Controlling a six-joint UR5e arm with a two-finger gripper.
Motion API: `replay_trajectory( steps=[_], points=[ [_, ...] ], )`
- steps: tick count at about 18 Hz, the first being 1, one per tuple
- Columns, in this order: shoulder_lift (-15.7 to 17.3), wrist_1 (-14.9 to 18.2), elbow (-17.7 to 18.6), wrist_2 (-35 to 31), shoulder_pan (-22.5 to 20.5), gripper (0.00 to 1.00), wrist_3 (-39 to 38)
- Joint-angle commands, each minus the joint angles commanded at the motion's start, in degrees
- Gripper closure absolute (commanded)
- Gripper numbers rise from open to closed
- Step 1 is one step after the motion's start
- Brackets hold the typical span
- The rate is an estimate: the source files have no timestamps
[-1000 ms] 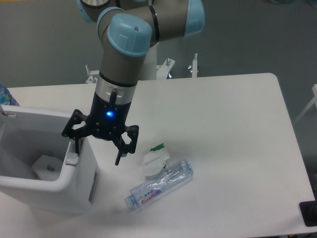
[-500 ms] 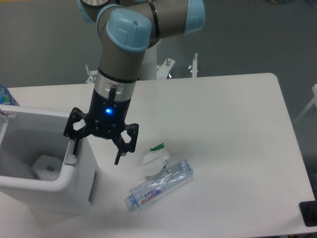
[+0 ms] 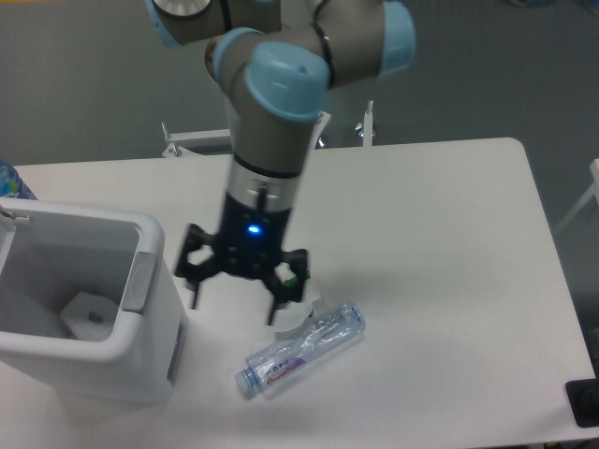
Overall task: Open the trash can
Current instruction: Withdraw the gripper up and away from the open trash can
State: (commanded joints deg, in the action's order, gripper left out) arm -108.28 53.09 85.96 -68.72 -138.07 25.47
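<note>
The trash can (image 3: 84,313) stands at the desk's (image 3: 440,243) left front edge, its top open so the inside shows; the task is not done yet. The gripper (image 3: 234,301) hangs between the trash can and the bottle (image 3: 301,349), jaws spread apart and holding nothing. The risk is a careless move: swinging left could knock the trash can, dropping lower could crush or roll the bottle off the desk. Count: one trash can, one clear bottle, one crumpled white scrap with green (image 3: 292,297), one arm.
</note>
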Motion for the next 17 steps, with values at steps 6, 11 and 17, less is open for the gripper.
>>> replay_trajectory(
  steps=[6,11,17],
  points=[
    [-1.9,0.0,0.8,-10.5,-3.9,0.0,9.1],
    [-2.6,0.2,2.6,-12.3,-7.0,0.0,24.8],
    [-2.6,0.1,6.3,-16.7,-8.1,0.0,38.4]
  ],
)
